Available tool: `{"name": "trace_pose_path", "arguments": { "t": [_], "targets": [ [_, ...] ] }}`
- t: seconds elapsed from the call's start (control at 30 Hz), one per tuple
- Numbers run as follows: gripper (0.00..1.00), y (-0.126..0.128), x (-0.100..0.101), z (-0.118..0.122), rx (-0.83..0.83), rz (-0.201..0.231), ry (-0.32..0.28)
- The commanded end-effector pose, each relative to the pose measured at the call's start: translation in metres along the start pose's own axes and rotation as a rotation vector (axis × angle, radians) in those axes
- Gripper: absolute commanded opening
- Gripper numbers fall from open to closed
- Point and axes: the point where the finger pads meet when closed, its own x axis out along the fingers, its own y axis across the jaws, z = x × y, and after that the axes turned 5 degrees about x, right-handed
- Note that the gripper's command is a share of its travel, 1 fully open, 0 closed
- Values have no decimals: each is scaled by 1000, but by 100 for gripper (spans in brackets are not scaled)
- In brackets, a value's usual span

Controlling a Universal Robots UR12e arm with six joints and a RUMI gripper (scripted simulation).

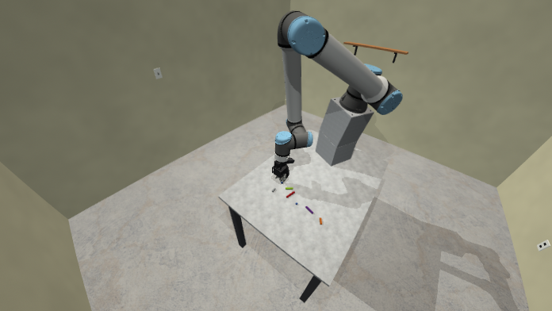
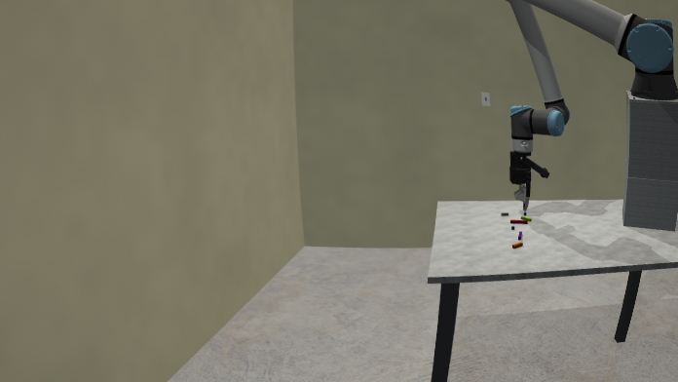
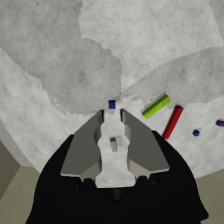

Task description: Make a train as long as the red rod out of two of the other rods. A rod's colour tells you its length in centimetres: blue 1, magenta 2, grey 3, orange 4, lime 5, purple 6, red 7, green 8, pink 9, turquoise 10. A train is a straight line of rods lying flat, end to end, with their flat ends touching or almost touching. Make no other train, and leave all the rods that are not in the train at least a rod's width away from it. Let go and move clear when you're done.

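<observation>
My gripper [image 1: 282, 179] [image 2: 525, 210] [image 3: 112, 110] points down, its fingers a little apart with nothing between them. A blue rod [image 1: 281, 182] [image 2: 525, 213] [image 3: 112, 104] lies just below and beyond the fingertips. The second blue rod [image 1: 297, 204] [image 2: 512, 228] [image 3: 196, 133] lies between the red rod [image 1: 290, 194] [image 2: 518, 221] [image 3: 173, 122] and the purple rod [image 1: 309, 209] [image 2: 520, 235] [image 3: 220, 123]. A lime rod [image 1: 289, 188] [image 2: 526, 218] [image 3: 156, 106] lies near the red one. A grey rod [image 1: 274, 190] [image 2: 505, 214] [image 3: 114, 144] lies apart. An orange rod [image 1: 320, 220] [image 2: 517, 245] lies beyond the purple one.
All rods lie on the pale table [image 1: 277, 214] [image 2: 468, 253]. The arm's grey pedestal [image 1: 341, 135] [image 2: 650, 161] stands at the table's far end in the top view. The lime rod is the closest neighbour to the blue rod under the gripper.
</observation>
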Motion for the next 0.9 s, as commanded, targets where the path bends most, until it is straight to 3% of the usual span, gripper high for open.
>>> {"name": "trace_pose_path", "arguments": {
  "t": [0.0,0.87],
  "targets": [
    [14,1,4,2,-2,0,-1],
    [14,1,17,0,-1,1,0]
  ]
}}
